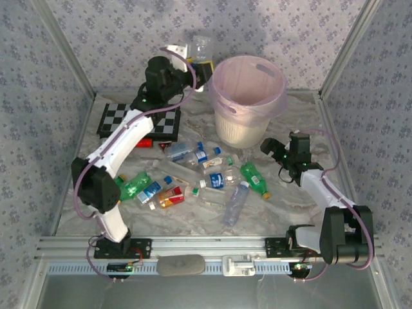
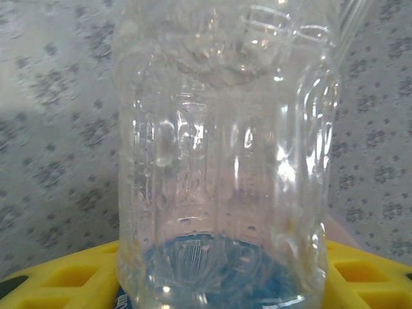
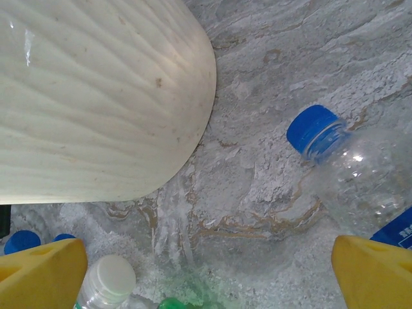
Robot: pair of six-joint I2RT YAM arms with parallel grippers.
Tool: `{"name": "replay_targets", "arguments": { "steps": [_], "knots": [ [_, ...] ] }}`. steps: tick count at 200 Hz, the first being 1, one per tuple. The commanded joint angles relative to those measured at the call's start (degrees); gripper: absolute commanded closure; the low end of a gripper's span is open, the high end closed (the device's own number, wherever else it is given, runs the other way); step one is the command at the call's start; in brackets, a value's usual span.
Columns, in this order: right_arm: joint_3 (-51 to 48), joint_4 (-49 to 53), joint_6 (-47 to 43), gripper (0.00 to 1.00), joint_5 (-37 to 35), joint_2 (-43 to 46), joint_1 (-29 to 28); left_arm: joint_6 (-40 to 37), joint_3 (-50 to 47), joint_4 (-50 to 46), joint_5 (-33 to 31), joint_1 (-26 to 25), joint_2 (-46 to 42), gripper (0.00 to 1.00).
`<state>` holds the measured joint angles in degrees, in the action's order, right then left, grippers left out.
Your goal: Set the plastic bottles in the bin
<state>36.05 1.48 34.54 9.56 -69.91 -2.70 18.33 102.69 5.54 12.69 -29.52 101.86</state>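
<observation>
My left gripper [image 1: 201,67] is raised beside the left rim of the bin [image 1: 248,103], a cream wastebasket with a pink liner, and is opening around a clear plastic bottle [image 1: 203,47] held upright. In the left wrist view that bottle [image 2: 225,148] fills the space between the yellow fingers [image 2: 58,280]. Several plastic bottles [image 1: 193,177] lie on the table in front of the bin, among them a green one [image 1: 254,177] and an orange-red one [image 1: 171,198]. My right gripper [image 1: 274,149] hovers open by the bin's right base, above bare table [image 3: 257,193]. A blue-capped bottle [image 3: 347,167] and a white-capped one [image 3: 112,280] lie nearby.
A black-and-white chessboard [image 1: 116,119] lies at the back left under the left arm, with a red stick [image 1: 145,143] at its front edge. A grey pad [image 1: 180,264] rests on the front rail. Patterned walls close in the sides and back.
</observation>
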Motion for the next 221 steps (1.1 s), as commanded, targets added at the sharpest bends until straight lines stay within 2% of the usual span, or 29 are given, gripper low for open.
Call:
{"name": "replay_targets", "arguments": {
  "steps": [1, 45, 79, 94, 164, 186, 198, 221],
  "knots": [
    [1.23, 1.12, -0.44, 0.01, 1.92, 1.12, 0.29, -0.22, 7.78, -2.33, 2.24, -1.27, 5.13, 0.42],
    [0.42, 1.33, -2.41, 0.01, 3.31, 4.13, -0.19, -0.77, 27.10, -13.08, 4.44, -3.64, 19.53, 0.41],
    [-0.09, 1.76, -4.17, 0.01, 2.91, 6.78, -1.06, -3.65, 53.98, -28.78, 6.12, -6.26, 35.55, 0.41],
    [-0.11, 2.16, -4.70, 0.01, 2.85, 7.32, -1.37, -4.50, 62.59, -31.98, 6.14, -7.20, 40.91, 0.40],
    [0.33, 2.56, -5.90, 0.01, 2.92, 7.51, -2.31, -5.31, 56.57, -29.53, 6.78, -8.13, 41.04, 0.32],
    [0.53, 2.32, -6.15, 0.01, 2.92, 7.53, -2.79, -5.19, 56.48, -29.53, 7.00, -8.25, 41.05, 0.17],
    [0.59, 2.36, -6.33, 0.01, 2.92, 7.42, -3.00, -4.97, 56.56, -29.38, 7.00, -8.26, 41.00, 0.01],
    [0.90, 2.31, -6.51, 0.01, 2.84, 7.35, -3.36, -4.76, 56.65, -29.07, 6.88, -8.28, 40.54, 0.00]
  ]
}}
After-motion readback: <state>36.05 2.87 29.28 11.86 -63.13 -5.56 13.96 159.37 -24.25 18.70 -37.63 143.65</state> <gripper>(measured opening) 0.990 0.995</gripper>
